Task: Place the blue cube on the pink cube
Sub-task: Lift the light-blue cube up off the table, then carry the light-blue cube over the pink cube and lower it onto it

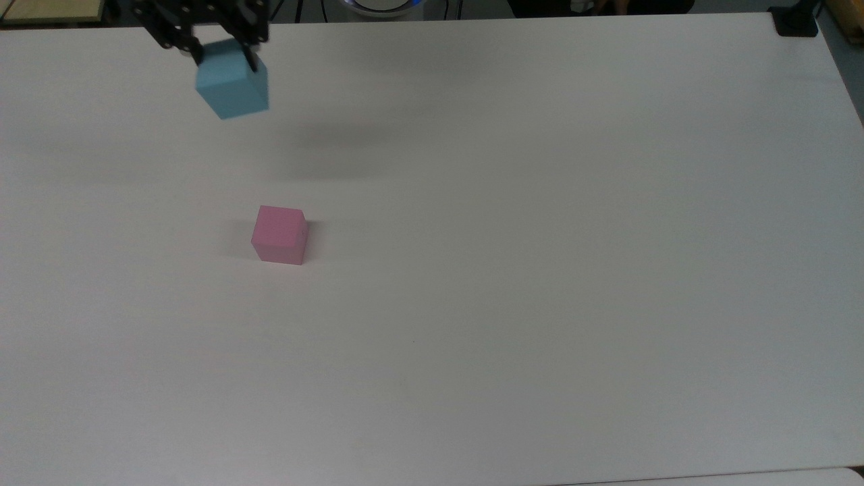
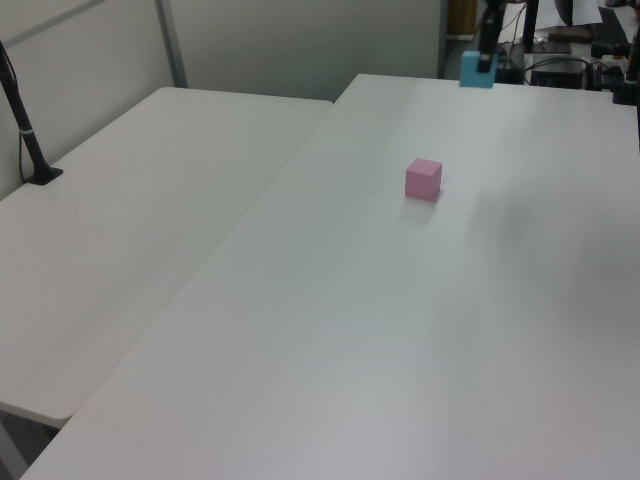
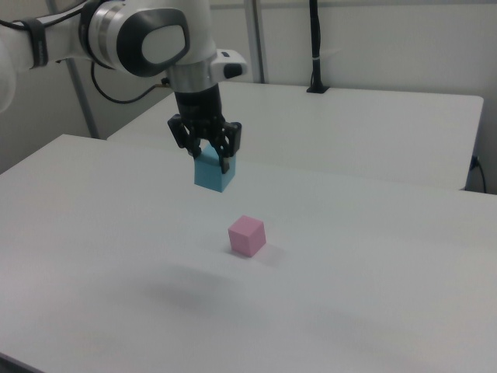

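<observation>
My gripper (image 1: 225,59) (image 3: 211,158) is shut on the blue cube (image 1: 233,82) (image 2: 477,70) (image 3: 215,172), which hangs in the air well above the white table (image 1: 540,202). In the top view the cube is up and to the left of the pink cube (image 1: 280,234). The pink cube (image 2: 423,178) (image 3: 247,235) rests alone on the table, apart from the gripper. In the right view the blue cube hangs above and slightly left of the pink one.
A second white table (image 2: 150,200) adjoins on the left view's left, with a black post (image 2: 25,130) clamped to it. Equipment and cables (image 2: 590,50) sit past the table's far end in the left view. A black clamp (image 1: 793,23) grips the top view's upper right corner.
</observation>
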Tool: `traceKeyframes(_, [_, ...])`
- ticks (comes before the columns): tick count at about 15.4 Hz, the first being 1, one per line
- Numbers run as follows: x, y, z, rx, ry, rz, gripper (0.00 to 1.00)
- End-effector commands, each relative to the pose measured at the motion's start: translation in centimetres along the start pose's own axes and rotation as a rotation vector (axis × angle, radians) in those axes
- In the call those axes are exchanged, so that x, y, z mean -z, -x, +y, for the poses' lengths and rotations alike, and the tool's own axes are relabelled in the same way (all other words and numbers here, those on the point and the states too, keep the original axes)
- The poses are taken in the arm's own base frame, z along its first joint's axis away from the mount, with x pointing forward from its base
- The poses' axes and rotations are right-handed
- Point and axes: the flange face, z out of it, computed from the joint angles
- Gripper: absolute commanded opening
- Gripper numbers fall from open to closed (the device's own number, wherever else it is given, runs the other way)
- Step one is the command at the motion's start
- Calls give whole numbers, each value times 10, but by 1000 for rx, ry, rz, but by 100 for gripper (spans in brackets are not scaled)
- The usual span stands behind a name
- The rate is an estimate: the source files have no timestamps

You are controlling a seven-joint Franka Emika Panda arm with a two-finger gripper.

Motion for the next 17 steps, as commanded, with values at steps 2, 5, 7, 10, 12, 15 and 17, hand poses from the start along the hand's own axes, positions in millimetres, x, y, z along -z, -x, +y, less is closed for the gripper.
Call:
traceKeyframes(2, [-48, -54, -20, -94, 18, -18, 46])
traceKeyframes(5, [-81, -77, -26, -95, 35, -43, 46])
traceKeyframes(7, [-93, -86, -28, -88, 69, -20, 46])
traceKeyframes(10, [-120, -95, -32, -86, 107, -35, 46])
traceKeyframes(12, [-127, -98, -31, -79, 132, -27, 45])
traceKeyframes(15, [-138, -99, -35, -82, 155, -35, 44])
traceKeyframes(17, [-145, -99, -38, -93, 168, -27, 43])
